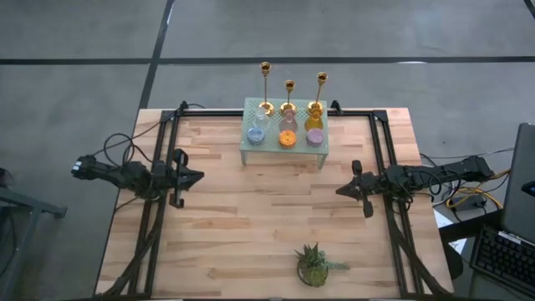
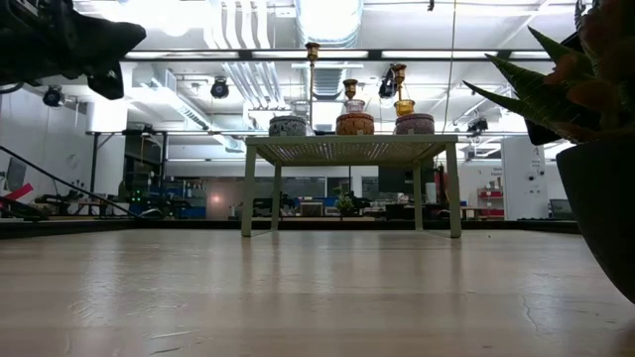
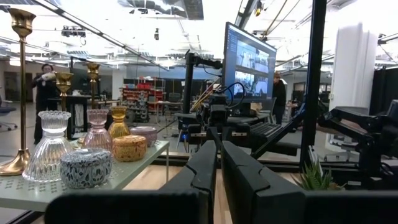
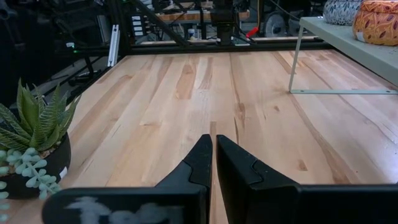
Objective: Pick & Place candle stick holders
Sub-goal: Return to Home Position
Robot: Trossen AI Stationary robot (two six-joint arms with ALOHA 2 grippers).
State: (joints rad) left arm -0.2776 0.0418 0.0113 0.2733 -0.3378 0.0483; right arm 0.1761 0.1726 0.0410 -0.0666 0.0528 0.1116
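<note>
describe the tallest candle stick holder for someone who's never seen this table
A small pale green shelf stands at the far middle of the wooden table, with three gold candle stick holders along its back edge. The tallest holder is at the row's end nearer the left arm, its cup clearly above the middle holder and the right-end holder.

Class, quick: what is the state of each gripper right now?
Left gripper: closed, empty, over the left of the table.
Right gripper: closed, empty, over its right side.

The shelf [image 1: 272, 147] bears candles [image 1: 287, 138] — candle stick holders [image 1: 289, 95] behind them.
</note>
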